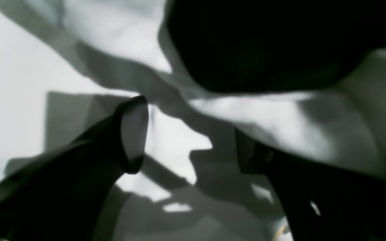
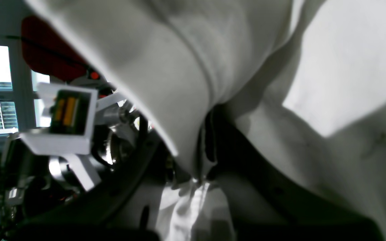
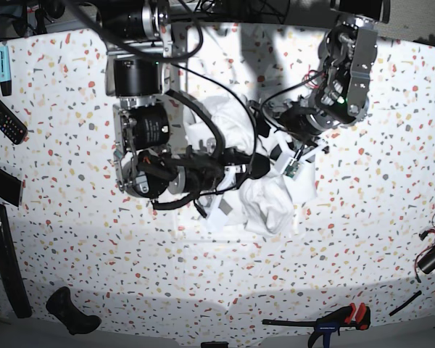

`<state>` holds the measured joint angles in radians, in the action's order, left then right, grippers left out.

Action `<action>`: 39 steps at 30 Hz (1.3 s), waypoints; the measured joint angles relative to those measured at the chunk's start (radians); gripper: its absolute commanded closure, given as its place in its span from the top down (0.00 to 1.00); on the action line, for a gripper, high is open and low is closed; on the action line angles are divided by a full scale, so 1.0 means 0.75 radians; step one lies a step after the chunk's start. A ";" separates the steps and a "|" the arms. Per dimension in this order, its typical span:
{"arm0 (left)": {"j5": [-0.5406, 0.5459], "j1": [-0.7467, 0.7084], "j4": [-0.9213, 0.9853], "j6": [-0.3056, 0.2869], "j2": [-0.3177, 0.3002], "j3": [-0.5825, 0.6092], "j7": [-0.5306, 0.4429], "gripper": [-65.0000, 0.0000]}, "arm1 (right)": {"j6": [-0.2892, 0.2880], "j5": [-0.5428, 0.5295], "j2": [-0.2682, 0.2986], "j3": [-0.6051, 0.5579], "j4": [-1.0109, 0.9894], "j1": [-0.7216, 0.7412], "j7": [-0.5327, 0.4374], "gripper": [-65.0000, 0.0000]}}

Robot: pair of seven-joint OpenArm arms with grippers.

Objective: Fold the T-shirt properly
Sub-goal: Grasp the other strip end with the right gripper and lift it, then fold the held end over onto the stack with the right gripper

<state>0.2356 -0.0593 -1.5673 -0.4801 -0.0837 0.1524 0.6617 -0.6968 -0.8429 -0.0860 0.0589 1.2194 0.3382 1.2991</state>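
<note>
T-shirt (image 3: 272, 196) lay bunched in a crumpled heap mid-table on the speckled tabletop (image 3: 362, 239), between both arms, not flat. Right gripper (image 2: 201, 157) was clamped on a thick fold of the T-shirt, cloth draping over its jaws in the right wrist view. Left gripper (image 1: 189, 147) hung just above the cloth w/ jaws spread wide, nothing between them. Further out: remote (image 3: 3, 116) near one table edge, clamp w/ red handle (image 3: 333, 319) near the front edge
</note>
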 measured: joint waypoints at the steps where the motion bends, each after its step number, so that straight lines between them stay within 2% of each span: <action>1: -0.006 -0.002 -0.024 0.003 -0.002 0.000 0.018 0.60 | 0.000 -0.001 0.000 0.000 0.000 0.000 -0.001 0.00; 6: -0.040 -0.006 -0.185 0.006 -0.005 -0.003 0.116 0.60 | 0.002 -0.032 0.001 0.001 0.003 0.007 -0.020 0.00; 12: -0.270 -0.006 -0.300 -0.003 -0.009 -0.002 0.105 0.60 | 0.004 -0.030 0.001 0.003 0.006 0.011 -0.046 0.00; 17: -0.352 -0.006 -0.304 0.081 -0.061 0.003 0.083 0.60 | 0.004 -0.028 0.001 0.003 0.006 0.009 -0.045 0.00; 22: -0.503 -0.006 -0.305 0.249 -0.182 -0.001 0.141 0.60 | -0.001 0.004 0.001 0.002 0.004 -0.001 -0.010 0.00; 28: -0.607 -0.005 -0.308 0.509 -0.323 0.000 0.140 0.60 | -0.001 -0.023 -0.007 0.002 0.003 0.000 -0.011 0.00; 31: -0.614 -0.006 -0.308 0.573 -0.373 0.000 0.147 0.60 | -0.001 -0.076 -0.052 0.003 0.003 0.000 -0.014 0.00; 32: -0.613 -0.005 -0.308 0.587 -0.385 0.000 0.168 0.60 | -0.001 -0.090 -0.075 0.003 0.003 0.000 -0.013 0.08; 34: -0.613 -0.006 -0.308 0.606 -0.401 0.001 0.200 0.60 | 0.000 -0.101 -0.094 -0.002 0.003 0.000 -0.016 0.33; 35: -0.610 -0.005 -0.308 0.607 -0.411 0.002 0.222 0.60 | 0.001 -0.102 -0.096 -0.004 0.003 0.000 -0.021 0.42; 37: -0.614 -0.005 -0.308 0.611 -0.432 0.002 0.256 0.60 | 0.000 -0.138 -0.084 -0.028 0.002 -0.001 -0.055 0.51; 39: -0.630 -0.006 -0.308 0.612 -0.449 0.002 0.275 0.60 | 0.000 -0.174 -0.084 -0.028 0.002 0.000 -0.066 0.51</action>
<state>-0.2367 -0.0635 -1.7981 -0.0208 -0.4202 0.1535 0.8680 -0.6968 -0.9737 -0.1493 0.0380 1.2209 0.3382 1.2499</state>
